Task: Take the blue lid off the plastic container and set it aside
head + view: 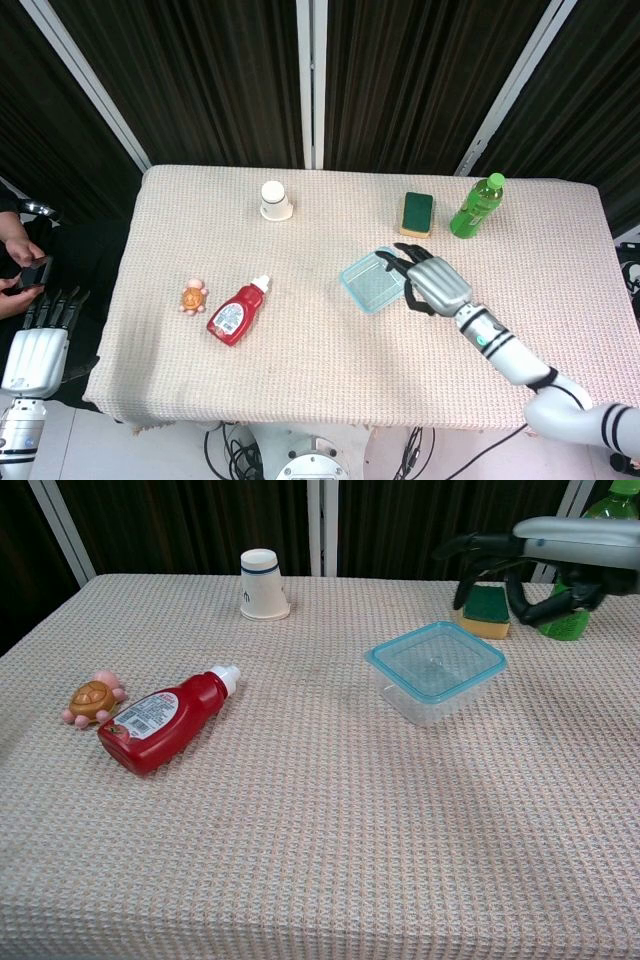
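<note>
The clear plastic container [372, 281] [437, 692] stands right of the table's middle, with its blue lid [437, 661] fitted on top. My right hand [432, 283] [540, 562] hovers over the container's right side with its fingers half closed and nothing in it. In the chest view it hangs clearly above the lid and beyond it, not touching. My left hand [38, 345] hangs off the table's left edge with its fingers extended and empty.
A red sauce bottle [237, 311] [160, 720] lies beside a small turtle toy [193, 297] [92, 698] at the left. An upturned paper cup [275, 200] stands at the back, a sponge [417, 214] and a green bottle [476, 206] behind the container. A person holding a phone [30, 272] is at the far left.
</note>
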Action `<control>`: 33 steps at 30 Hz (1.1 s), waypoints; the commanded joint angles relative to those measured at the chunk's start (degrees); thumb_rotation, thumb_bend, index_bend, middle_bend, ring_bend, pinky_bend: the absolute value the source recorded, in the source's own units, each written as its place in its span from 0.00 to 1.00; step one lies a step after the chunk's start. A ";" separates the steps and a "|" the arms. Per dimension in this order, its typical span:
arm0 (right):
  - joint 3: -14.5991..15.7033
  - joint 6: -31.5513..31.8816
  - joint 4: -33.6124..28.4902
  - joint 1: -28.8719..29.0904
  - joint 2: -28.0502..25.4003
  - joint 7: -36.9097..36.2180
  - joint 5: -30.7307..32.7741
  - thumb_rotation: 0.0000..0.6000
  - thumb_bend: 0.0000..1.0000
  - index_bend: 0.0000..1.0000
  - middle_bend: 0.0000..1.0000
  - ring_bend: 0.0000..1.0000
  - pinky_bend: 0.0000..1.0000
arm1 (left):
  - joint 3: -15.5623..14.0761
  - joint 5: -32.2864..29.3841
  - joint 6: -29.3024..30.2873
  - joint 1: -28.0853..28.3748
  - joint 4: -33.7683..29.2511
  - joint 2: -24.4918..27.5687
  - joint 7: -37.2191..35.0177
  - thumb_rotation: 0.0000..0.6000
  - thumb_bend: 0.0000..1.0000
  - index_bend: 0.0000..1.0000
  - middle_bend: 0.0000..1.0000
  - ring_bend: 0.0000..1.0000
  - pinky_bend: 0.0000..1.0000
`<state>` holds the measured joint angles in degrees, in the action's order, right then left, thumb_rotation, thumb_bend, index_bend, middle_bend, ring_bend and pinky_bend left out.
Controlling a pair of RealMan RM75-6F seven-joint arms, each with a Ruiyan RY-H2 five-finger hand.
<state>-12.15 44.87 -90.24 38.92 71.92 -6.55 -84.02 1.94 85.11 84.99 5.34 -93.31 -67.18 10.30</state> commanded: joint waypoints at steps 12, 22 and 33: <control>-3.73 -15.71 20.92 15.90 14.38 6.87 18.46 1.00 0.93 0.00 0.30 0.01 0.12 | -0.08 -1.11 -1.04 -0.03 1.54 -0.83 -1.34 1.00 0.00 0.11 0.04 0.00 0.02; -1.18 -17.74 19.31 14.28 10.85 4.51 22.11 1.00 0.93 0.00 0.36 0.01 0.12 | -0.16 -1.19 -1.42 0.03 2.62 -1.44 -2.34 1.00 0.00 0.11 0.04 0.00 0.02; 3.46 -14.65 8.52 8.29 0.57 3.97 22.74 1.00 0.93 0.00 0.40 0.02 0.12 | -0.23 -0.41 -1.98 0.66 3.55 -2.19 -3.03 1.00 0.00 0.11 0.04 0.00 0.02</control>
<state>-9.88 29.05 -79.50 48.84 74.42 -2.17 -61.00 1.72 84.69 83.02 5.98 -89.79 -69.35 7.29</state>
